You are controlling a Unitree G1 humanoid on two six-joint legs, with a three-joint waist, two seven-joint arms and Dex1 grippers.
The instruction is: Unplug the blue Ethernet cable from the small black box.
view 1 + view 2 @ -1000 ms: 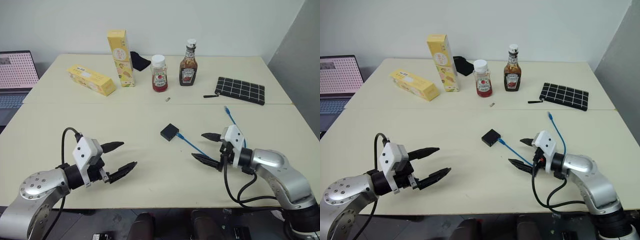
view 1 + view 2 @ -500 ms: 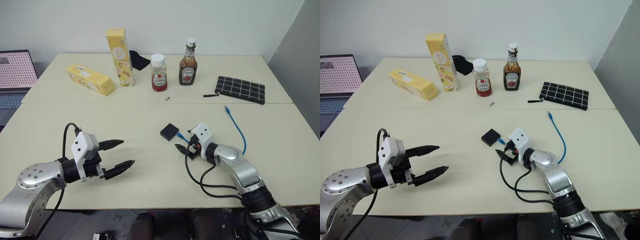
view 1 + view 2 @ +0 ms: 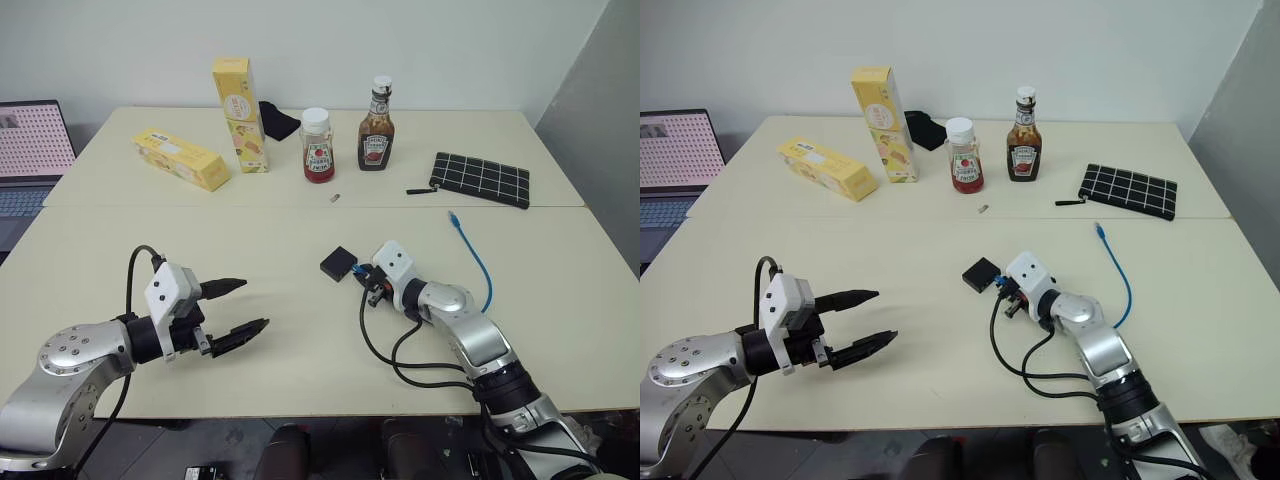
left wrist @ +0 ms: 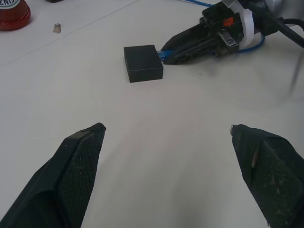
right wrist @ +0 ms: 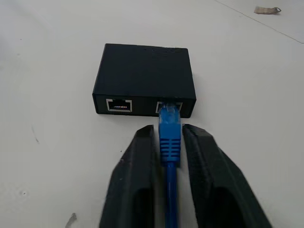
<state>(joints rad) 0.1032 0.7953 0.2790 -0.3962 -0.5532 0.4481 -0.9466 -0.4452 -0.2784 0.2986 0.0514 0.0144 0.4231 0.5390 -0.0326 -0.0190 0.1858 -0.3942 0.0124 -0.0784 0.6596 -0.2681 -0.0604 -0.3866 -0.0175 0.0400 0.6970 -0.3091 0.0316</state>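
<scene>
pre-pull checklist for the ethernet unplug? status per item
1. Right gripper closing on the blue Ethernet cable at its plug boot: not yet shut.
2. Plug seated in the small black box: still in, right-hand port; the other port is free.
3. Latch tab pressed: cannot tell.
4. Box held down: not ok; nothing pins it, so it may drag along.
5. Left gripper open, short of the box, touching nothing: ok.
6. Pull path back along the table: ok.
</scene>
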